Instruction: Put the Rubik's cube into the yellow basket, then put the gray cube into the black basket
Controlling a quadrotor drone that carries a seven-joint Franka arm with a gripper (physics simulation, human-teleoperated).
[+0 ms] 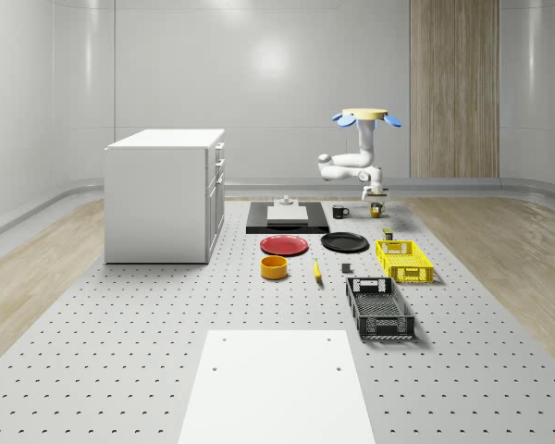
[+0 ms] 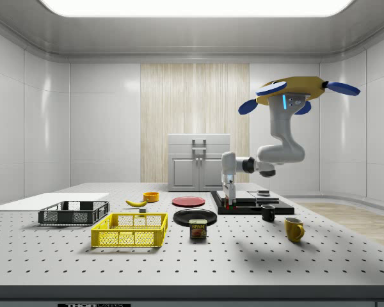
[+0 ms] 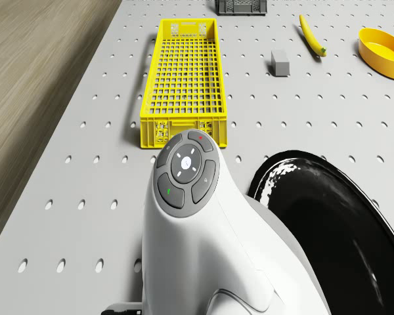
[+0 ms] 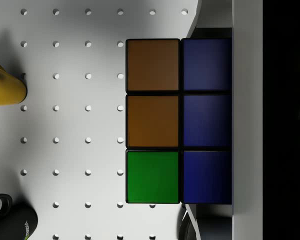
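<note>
Perforated gray table (image 1: 120,351) is taking up most of a pale-walled room, and the drone (image 1: 365,117) is hovering over its far side, out toward 1 o'clock from the table's middle in the whole-scene view. Its arm is reaching down so the gripper (image 2: 228,203) is hanging well above the tabletop, clear of the black mat (image 1: 259,222). In the wrist view the Rubik's cube (image 4: 179,121) is held up in the gripper, showing brown, green and blue squares, tight against the gripper's finger. Honestly I can't tell how far open the claw is. In the whole-scene view the yellow mug (image 1: 376,210) is sitting just under the arm, with the black mug (image 1: 339,212) at its 9 o'clock. The yellow basket (image 1: 404,261) is lying at 6 o'clock from the yellow mug, the black basket (image 1: 379,310) is at 7 o'clock from the yellow one, and the gray cube (image 1: 347,269) is resting on the table at 9 o'clock from the yellow basket.
</note>
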